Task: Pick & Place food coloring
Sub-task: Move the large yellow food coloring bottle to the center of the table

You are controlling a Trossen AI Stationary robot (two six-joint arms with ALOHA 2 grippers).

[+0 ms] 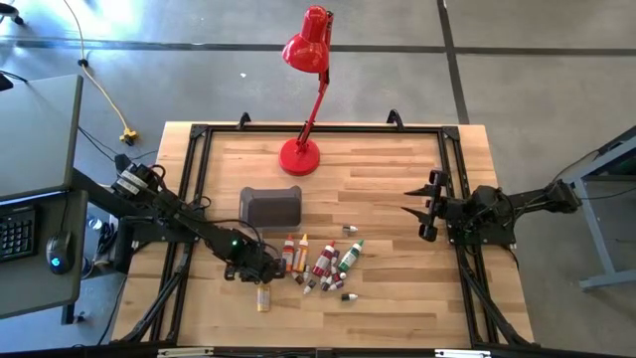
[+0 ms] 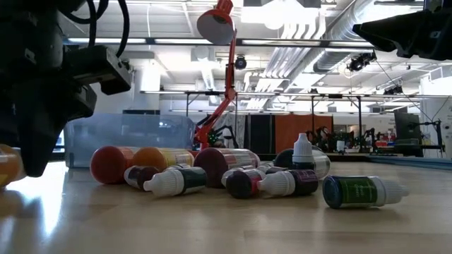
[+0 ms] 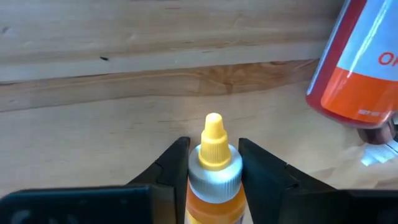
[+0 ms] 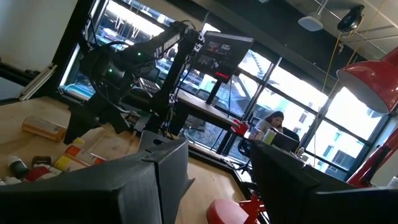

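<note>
One orange-yellow bottle (image 3: pixel 213 180) between the left tool's (image 3: pixel 214 171) closing-in fingers — right tool (image 1: pixel 419 210) open, aloft.

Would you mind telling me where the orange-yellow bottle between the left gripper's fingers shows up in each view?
High view: the orange-yellow bottle lies below the left gripper, apart from the pile.
Low view: far left edge, mostly cut off by the picture's edge.
Left wrist view: bottom centre, a finger on either side.
Right wrist view: far left.
Shared landmark: the red lamp.
</note>
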